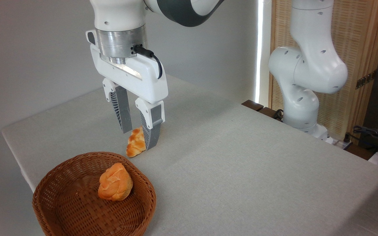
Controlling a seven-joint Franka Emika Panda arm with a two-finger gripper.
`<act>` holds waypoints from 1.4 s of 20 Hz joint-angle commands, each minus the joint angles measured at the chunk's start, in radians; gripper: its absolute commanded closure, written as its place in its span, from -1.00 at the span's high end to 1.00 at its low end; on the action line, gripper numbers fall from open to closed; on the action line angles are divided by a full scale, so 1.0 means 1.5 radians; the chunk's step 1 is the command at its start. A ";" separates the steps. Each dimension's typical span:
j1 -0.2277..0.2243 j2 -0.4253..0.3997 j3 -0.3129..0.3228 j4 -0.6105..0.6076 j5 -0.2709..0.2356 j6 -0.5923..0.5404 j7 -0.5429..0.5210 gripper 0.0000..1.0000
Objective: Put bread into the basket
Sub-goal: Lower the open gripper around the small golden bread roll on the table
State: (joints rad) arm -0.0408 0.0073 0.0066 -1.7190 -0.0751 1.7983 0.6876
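Basket at the near table edge already holds a bun, free room on its left side. Just behind the rim, bread lies on the table. Gripper points down, fingers spread above the bread, not yet closed. Open tabletop to the right.

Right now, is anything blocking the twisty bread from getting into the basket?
Nothing visible does. The bread lies below the gripper's fingers, just beyond the basket. A round bun already sits inside, leaving room.
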 commanded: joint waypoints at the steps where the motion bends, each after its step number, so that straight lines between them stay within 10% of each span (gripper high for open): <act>1: 0.008 -0.001 -0.006 0.006 -0.011 -0.025 0.008 1.00; 28: -0.024 -0.004 -0.028 -0.053 -0.011 -0.013 0.001 1.00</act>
State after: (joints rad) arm -0.0510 0.0116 -0.0189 -1.7557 -0.0770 1.7826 0.6876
